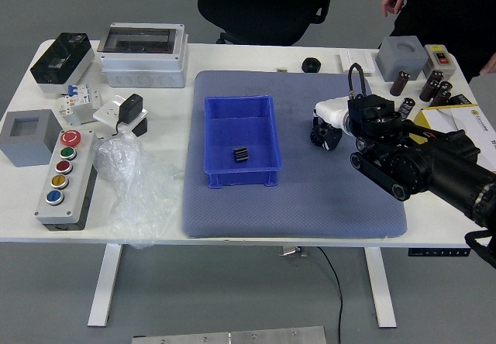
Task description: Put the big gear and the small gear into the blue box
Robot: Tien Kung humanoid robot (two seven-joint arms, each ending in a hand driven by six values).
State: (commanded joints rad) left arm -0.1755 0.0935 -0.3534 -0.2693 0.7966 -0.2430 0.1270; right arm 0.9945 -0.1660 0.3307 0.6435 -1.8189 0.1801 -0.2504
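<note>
The blue box (277, 175) stands open on the blue-grey mat. On its floor lies a small dark ridged piece (241, 154), seemingly the small gear. My right hand (370, 111) is over the mat's right part, to the right of the box. At the hand's left side are its own white housing and, just below it, a black toothed piece (326, 134), possibly the big gear. The hand partly hides this spot, and whether it holds the black piece cannot be made out. My left arm is out of view.
A black round part (311, 65) sits behind the mat. A button panel (68, 180), plastic bag (139, 197) and grey block (29, 137) are at left. Dark cylinders and a yellow bin are near the right arm. A person's hands hang beyond the table's far right.
</note>
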